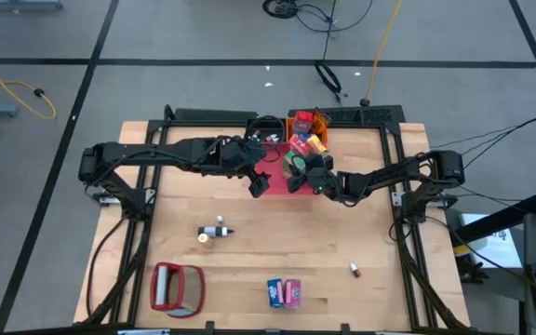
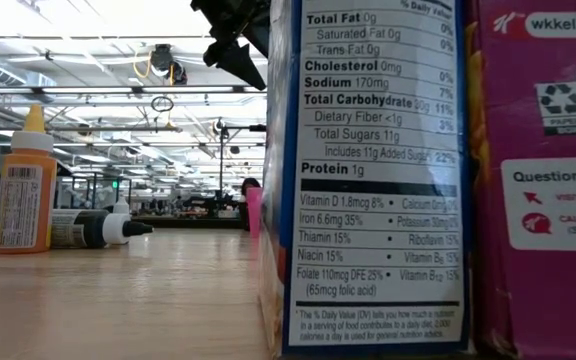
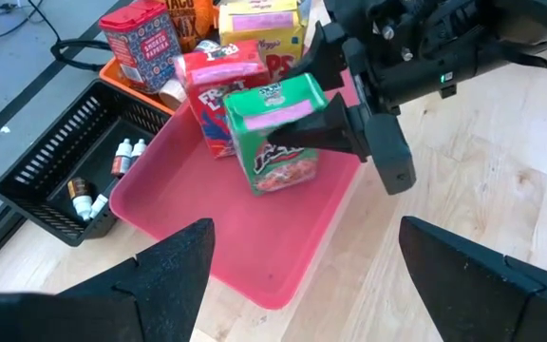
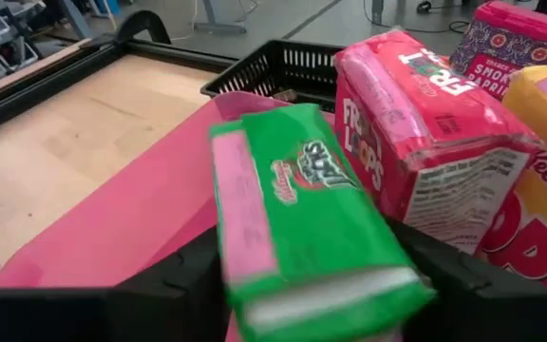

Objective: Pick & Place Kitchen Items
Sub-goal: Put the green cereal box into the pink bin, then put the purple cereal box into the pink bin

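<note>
My right gripper stands half-wide around the green packet on the red tray; my left gripper hovers wide open nearby.

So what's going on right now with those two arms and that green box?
Right gripper around green carton, standing on red tray. Left gripper open, hovering nearby. Red carton right behind.

The wooden table carries a red tray directly under and ahead of the left fingers, with a black basket touching its far side. Well apart from both arms' fingers, a yellow-capped bottle and a small white bottle lie together. Farther still are a red-framed silvery object, a blue packet touching a pink packet, and a tiny item.
</note>
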